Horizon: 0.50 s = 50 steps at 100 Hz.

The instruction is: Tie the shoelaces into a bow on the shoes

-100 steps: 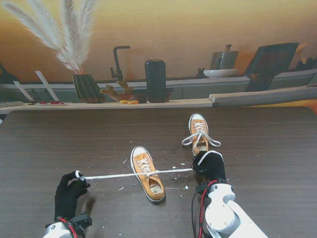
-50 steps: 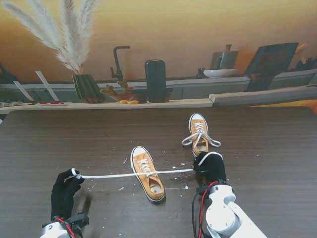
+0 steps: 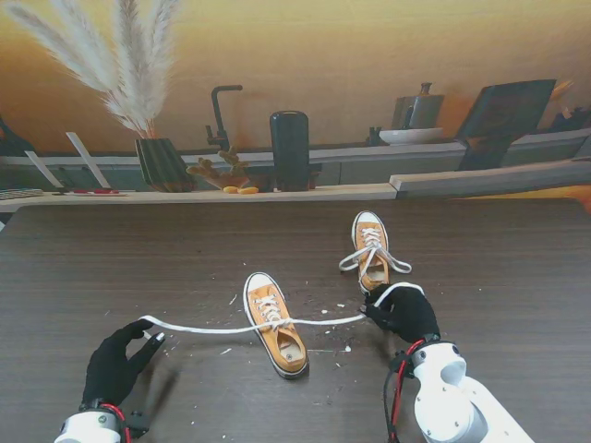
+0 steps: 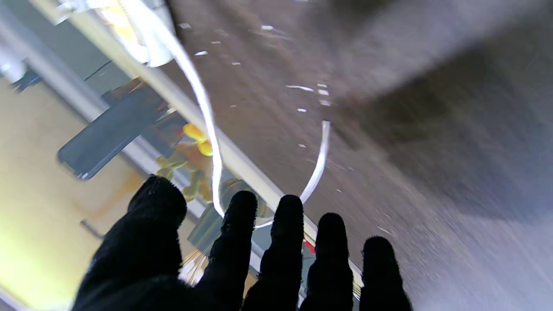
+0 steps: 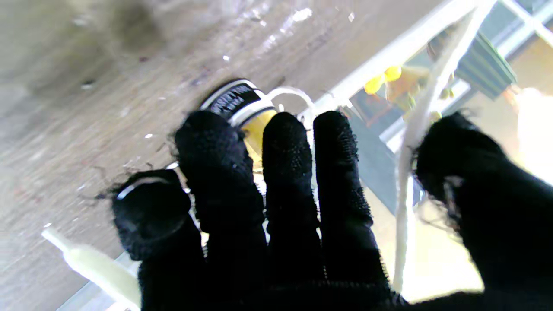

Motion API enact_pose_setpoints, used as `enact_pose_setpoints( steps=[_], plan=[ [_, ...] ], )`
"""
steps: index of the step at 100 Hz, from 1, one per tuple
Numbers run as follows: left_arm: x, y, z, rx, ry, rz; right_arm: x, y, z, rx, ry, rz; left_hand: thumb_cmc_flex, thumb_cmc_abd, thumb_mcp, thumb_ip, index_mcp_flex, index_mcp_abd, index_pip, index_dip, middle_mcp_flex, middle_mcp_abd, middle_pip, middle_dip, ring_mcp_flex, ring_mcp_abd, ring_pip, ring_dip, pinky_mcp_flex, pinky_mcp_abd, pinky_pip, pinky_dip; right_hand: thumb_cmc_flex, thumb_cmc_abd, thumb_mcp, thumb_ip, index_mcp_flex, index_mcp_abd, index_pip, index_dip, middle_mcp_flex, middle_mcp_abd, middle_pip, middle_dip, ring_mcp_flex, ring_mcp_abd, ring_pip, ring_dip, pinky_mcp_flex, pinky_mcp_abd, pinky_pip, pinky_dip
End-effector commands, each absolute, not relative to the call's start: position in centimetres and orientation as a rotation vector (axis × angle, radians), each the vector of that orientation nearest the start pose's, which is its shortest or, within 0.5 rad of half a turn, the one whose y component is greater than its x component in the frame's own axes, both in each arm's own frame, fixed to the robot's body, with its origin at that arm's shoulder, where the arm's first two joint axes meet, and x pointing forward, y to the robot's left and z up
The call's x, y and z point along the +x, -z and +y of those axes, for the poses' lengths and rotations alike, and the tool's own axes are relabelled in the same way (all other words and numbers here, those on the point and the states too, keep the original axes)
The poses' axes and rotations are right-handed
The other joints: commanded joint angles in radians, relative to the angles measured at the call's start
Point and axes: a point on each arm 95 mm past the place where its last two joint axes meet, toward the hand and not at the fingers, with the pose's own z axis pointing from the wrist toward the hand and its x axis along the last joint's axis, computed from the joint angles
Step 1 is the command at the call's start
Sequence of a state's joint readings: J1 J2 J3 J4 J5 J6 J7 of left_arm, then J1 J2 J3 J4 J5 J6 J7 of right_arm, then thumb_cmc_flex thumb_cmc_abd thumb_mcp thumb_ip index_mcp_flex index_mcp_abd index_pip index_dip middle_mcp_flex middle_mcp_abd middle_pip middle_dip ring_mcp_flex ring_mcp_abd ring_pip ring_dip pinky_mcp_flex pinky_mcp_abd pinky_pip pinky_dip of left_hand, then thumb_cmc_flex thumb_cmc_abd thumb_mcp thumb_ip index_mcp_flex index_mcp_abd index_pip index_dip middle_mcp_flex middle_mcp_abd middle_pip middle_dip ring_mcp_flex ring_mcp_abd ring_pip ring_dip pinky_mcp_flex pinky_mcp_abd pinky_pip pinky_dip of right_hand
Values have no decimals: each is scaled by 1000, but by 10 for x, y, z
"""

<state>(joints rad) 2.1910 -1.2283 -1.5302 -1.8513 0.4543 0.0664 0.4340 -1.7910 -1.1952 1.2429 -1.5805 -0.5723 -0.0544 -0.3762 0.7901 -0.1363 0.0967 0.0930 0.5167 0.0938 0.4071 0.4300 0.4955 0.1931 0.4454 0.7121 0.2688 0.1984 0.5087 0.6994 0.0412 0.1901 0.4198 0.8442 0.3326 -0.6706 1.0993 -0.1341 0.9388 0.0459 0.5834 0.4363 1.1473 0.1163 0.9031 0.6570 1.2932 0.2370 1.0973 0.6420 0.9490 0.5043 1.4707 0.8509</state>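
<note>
Left robot hand has spread its fingers since half a second ago, and the lace it was pulling now droops in a slack curve across the fingertips rather than running straight; in the left wrist view the lace only drapes over the spread fingers, so this robot hand holds nothing firmly. Right robot hand has its fingers curled, and the right wrist view shows the other lace end running between thumb and forefinger, so it seems clamped on that end, though the actual pinch is partly hidden. Both ends lead to a first knot on the near shoe, an orange sneaker lying on the tabletop between the two arms, toe pointing away from me. With tension let go on the left, the knot looks cinched and that tightening pull appears finished; the bow loops are not yet formed. A second shoe lies farther from me and to the right, already carrying a tied bow. Small white flecks are scattered on the tabletop around the near shoe. Beyond the far edge stand a dark vase of pale feathery stems and a black cylinder.
</note>
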Motion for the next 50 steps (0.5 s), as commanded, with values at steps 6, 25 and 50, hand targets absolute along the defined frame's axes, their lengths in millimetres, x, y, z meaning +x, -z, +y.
enact_pose_setpoints(
  steps=[6, 25, 50],
  plan=[
    [237, 370, 94, -1837, 1401, 695, 326, 374, -14, 1667, -1673, 1071, -58, 31, -45, 17, 91, -4, 8, 11, 90, 6, 6, -11, 90, 15, 18, -21, 23, 32, 197, -7, -51, 65, -124, 33, 60, 13, -5, 51, 11, 5, 23, 4, 4, 20, 25, 12, 12, 17, 17, 17],
    [239, 369, 98, -1818, 1344, 733, 323, 365, -21, 1741, -1620, 1207, -75, 15, -52, 16, 196, -42, 515, 333, 235, -11, 83, 28, 216, 39, 112, 3, 59, 76, 524, -116, -70, 181, -300, 52, 242, -87, 212, 217, 155, -57, 127, 66, 12, -28, 297, 111, 166, 9, 176, 34],
    [243, 365, 94, -2004, 1536, 533, 324, 363, -21, 1958, -1761, 1146, -52, -1, -12, -1, 559, -3, 1071, 503, 374, 10, 120, 2, 292, 73, 164, 1, 88, 109, 630, -160, -85, 194, -280, 4, 375, -183, 481, 400, 303, -105, 333, 193, 13, -86, 549, 200, 209, -42, 393, 24]
  ],
)
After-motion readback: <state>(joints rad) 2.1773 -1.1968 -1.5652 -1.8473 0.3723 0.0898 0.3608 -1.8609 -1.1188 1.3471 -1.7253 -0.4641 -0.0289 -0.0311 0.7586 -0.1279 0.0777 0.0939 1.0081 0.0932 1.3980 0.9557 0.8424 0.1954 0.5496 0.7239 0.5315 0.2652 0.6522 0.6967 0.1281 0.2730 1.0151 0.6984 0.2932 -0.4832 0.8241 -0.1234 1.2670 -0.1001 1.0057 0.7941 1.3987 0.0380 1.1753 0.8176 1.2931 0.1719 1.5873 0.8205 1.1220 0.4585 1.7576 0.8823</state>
